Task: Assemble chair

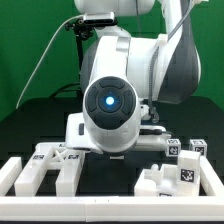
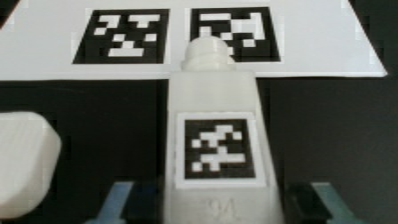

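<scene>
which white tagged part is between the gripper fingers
The long white plastic bar with one tag, held in the gripper. The flat white panel has two tags and lies past the bar's end.

White arm [image 1: 140, 60] folded low and forward, hand [image 2: 224, 203] tilted forward, its two fingers [image 2: 119, 203] partly closed on a white bar.

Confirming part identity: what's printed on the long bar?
The bar is white with a black-and-white square tag; wrist view.
</scene>
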